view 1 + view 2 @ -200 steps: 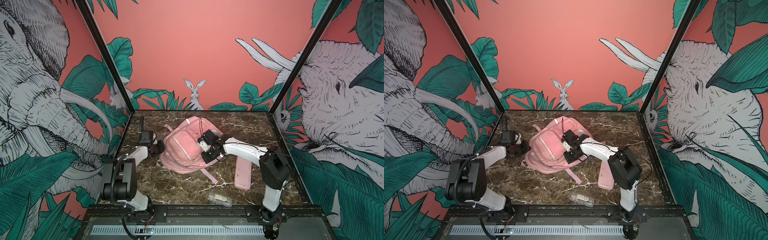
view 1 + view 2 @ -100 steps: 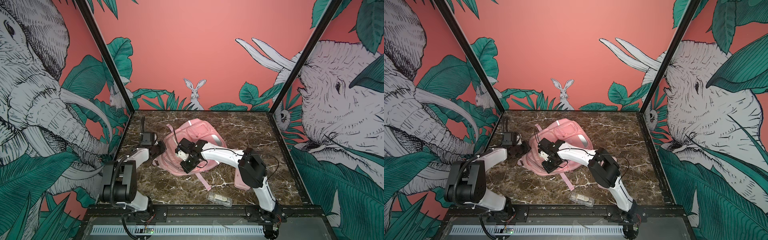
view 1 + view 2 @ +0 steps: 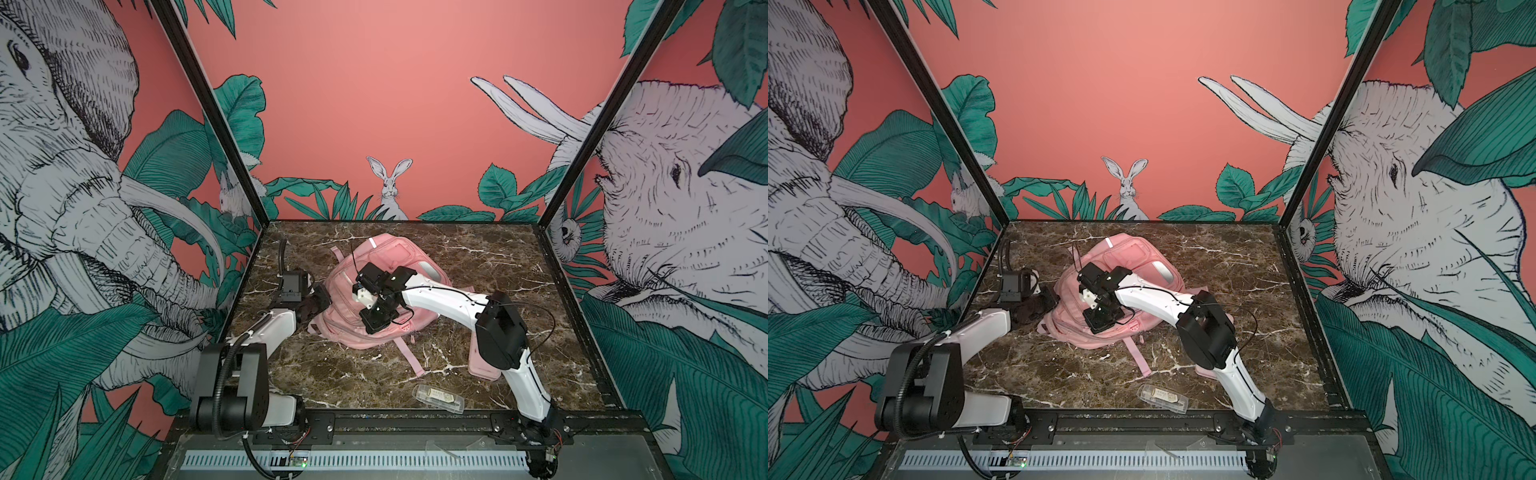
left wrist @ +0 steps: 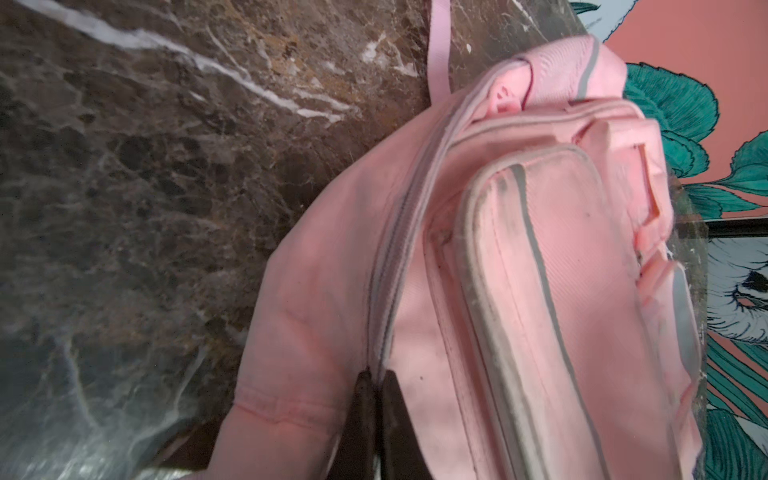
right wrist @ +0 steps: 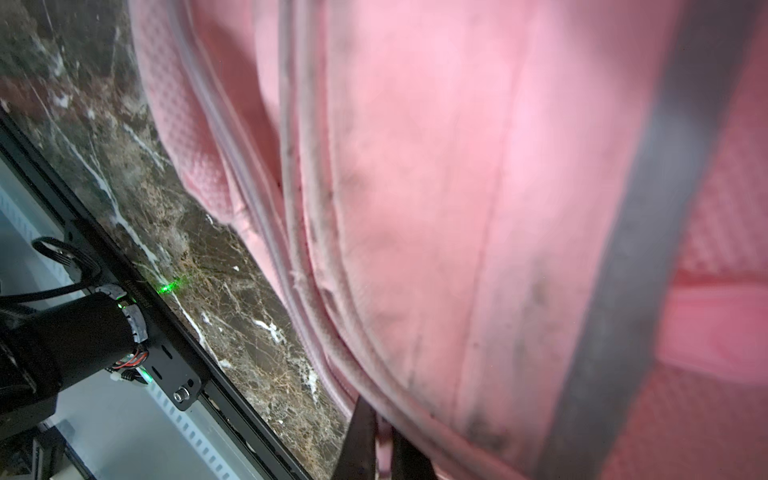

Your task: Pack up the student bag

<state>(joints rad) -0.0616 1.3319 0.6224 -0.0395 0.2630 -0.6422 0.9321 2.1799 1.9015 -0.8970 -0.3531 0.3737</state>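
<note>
— What had the left gripper [image 4: 376, 415] got?
— It was pinched shut on the bag [image 3: 340, 291] at the zip [image 4: 397, 232]. The bag lay in the middle of the table [image 3: 478, 257].
— And the right gripper [image 5: 380, 436]?
— Clamped shut on the bag's front seam. Perhaps on a zip pull, I couldn't tell.
— Advice?
— With 2 grips, I'd anchor left and draw right along the zip, gently. The pencil case [image 3: 484, 369] and packet [image 3: 438, 400] lay unpacked.

The bag [image 3: 390, 253] [image 3: 1129, 253], a soft pink backpack with grimy zipped front pockets and silver strips, lies slumped with its pockets up near the middle of the marble surface [image 3: 478, 257]. One thin strap [image 3: 409, 357] trails toward the front edge.
</note>
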